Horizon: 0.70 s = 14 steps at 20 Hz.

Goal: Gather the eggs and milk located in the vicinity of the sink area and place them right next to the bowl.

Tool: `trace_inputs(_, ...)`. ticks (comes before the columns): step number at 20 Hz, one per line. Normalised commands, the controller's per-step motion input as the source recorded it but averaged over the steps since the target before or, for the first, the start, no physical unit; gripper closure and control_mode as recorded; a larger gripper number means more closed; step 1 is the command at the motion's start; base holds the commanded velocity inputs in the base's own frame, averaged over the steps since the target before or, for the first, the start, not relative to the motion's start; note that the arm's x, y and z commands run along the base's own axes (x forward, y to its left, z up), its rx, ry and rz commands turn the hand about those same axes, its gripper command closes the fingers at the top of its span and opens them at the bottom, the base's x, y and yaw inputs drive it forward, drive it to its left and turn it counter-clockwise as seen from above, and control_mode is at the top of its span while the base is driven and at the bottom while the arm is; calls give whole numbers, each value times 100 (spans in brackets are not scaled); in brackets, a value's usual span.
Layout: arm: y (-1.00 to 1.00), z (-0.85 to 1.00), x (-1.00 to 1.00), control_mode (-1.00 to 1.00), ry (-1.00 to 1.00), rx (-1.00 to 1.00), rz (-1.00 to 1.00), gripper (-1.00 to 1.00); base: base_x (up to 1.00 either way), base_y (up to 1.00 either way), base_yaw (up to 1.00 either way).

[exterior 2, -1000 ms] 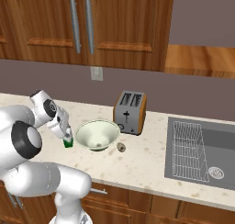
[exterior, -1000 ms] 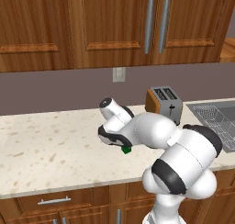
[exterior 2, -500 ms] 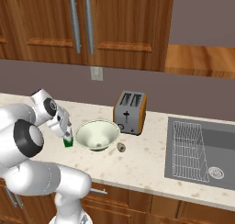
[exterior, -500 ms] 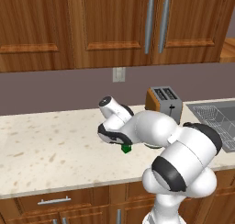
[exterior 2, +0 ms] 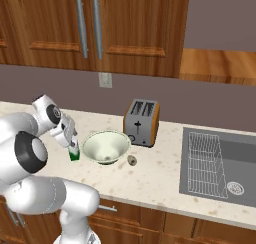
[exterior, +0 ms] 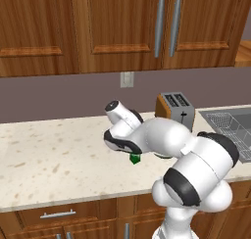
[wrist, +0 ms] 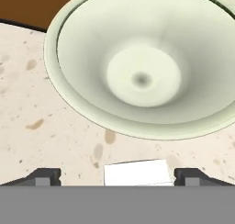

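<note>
- Since a second earlier little had shifted: the arm had stayed bent low over the counter (exterior 2: 150,178), with the milk (exterior 2: 74,153) standing in the same spot beside the bowl (exterior 2: 106,147); any widening of the pincer could not be made out in those small earlier base views.
- Counter: pale speckled stone, running below brown wooden cabinets (exterior 2: 90,30).
- Sink area (exterior 2: 220,163): dark grey basin at the right end of the counter, a wire rack (exterior 2: 202,160) lying in it, well apart from the bowl.
- Toaster (exterior 2: 142,121): silver with orange-brown sides, upright just behind the bowl on its right.
- Bowl: pale cream-green, upright, flaring walls, nothing visible inside it in the hand view (wrist: 142,67).
- Pincer (wrist: 117,176): the two dark finger tips (wrist: 43,176) stood far apart at the bottom corners of the hand view, spread wide; the white top of the carton (wrist: 137,172) sat between them with a wide gap on the left but almost none on the right, so nothing was held or touched.
- Milk: upright on the counter, just left of the bowl in the right base view, close to its rim; the green lower band showed under the hand in the left base view (exterior: 135,158).
- Egg (exterior 2: 132,160): small, brownish, lying on the counter just off the bowl's right side, in front of the toaster.
</note>
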Motion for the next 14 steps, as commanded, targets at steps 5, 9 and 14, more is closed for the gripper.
trace_inputs(5,0,37,0,-100,-4,0,0,-100,0,0,0)
trace_inputs(9,0,49,0,-100,-7,0,0,-100,0,0,0)
trace_inputs(14,-2,53,0,-100,-4,3,5,-100,0,0,0)
